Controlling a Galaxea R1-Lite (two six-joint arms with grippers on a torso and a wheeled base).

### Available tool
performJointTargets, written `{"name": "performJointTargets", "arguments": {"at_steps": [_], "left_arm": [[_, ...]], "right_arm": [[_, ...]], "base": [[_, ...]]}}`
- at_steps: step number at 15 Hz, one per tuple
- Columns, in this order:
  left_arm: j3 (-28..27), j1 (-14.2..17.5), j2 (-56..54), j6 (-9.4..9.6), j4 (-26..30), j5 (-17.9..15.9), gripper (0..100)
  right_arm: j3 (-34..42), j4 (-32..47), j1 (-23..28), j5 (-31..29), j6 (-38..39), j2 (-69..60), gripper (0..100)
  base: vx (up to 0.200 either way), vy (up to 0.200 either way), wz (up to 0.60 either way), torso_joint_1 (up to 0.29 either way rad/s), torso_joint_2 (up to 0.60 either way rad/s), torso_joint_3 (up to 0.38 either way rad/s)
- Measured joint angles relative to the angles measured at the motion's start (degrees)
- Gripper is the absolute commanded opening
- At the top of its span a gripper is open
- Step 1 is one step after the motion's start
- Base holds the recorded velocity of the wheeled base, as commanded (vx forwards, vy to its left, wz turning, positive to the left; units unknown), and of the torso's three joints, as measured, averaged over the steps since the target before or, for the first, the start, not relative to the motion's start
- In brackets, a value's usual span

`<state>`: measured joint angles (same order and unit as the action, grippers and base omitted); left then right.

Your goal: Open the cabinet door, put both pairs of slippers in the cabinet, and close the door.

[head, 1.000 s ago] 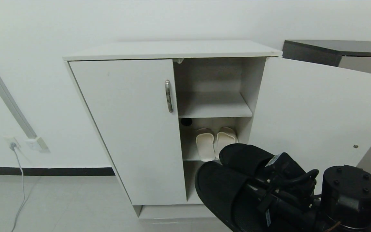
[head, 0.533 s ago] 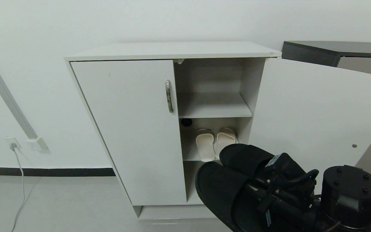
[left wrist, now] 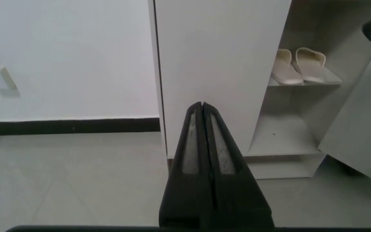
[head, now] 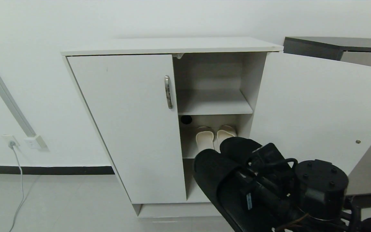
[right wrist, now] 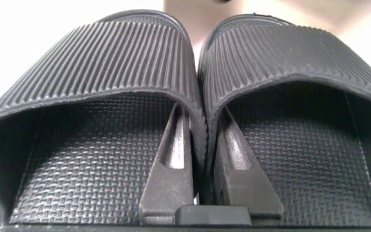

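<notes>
The right end effector [right wrist: 203,122] is clamped on the pair of black ribbed rubber slippers [head: 216,174]. One finger [right wrist: 169,171] sits inside each slipper, and the two pinch the inner side walls together so the pair hangs side by side. The slippers are held in the air, toes toward the cabinet, just in front of its open right half and level with the lower shelves.

The left end effector [left wrist: 203,148] has its fingers pressed together with nothing between them. It hangs low above the pale tiled floor [left wrist: 76,174], nearer than the cabinet.

The white wooden cabinet [head: 172,45] stands against the far wall. Its left door [head: 124,129] is shut and carries an upright metal handle [head: 168,91]. The right door [head: 317,106] is swung wide open to the right. Inside, the pair of cream slippers [head: 206,138] lies side by side on the middle shelf, partly hidden behind the black pair. On the wall to the left is a white wall socket [head: 10,141] with a cable hanging from it.
</notes>
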<state>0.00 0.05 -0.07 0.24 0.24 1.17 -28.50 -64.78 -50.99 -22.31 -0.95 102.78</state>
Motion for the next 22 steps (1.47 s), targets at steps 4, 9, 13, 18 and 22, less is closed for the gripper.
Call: {"name": "performJointTargets", "arguments": {"at_steps": [4, 9, 13, 18, 22], "left_arm": [[0.00, 0.02, 0.00, 0.02, 0.00, -0.06, 0], [0.00, 0.05, 0.00, -0.04, 0.02, 0.05, 0], [0.00, 0.02, 0.00, -0.17, 0.02, 0.05, 0], [0.00, 0.05, 0.00, -0.34, 0.00, 0.13, 0], [0.00, 0.02, 0.00, -0.38, 0.02, 0.13, 0]], "right_arm": [[-12.34, 6.46, -2.06, -10.91, 4.43, 7.75, 0], [-28.47, 26.25, -2.89, -18.86, 12.11, 11.34, 0], [-43.87, 42.67, -2.36, -24.55, 16.03, 12.00, 0], [-52.22, 46.29, -0.20, -26.19, 13.57, 12.90, 0], [-54.60, 46.45, 0.96, -26.21, 12.85, 14.07, 0]], "base": [[0.000, 0.000, 0.00, 0.000, 0.00, 0.000], [0.000, 0.000, 0.00, 0.000, 0.00, 0.000], [0.000, 0.000, 0.00, 0.000, 0.00, 0.000], [0.000, 0.000, 0.00, 0.000, 0.00, 0.000], [0.000, 0.000, 0.00, 0.000, 0.00, 0.000]]}}
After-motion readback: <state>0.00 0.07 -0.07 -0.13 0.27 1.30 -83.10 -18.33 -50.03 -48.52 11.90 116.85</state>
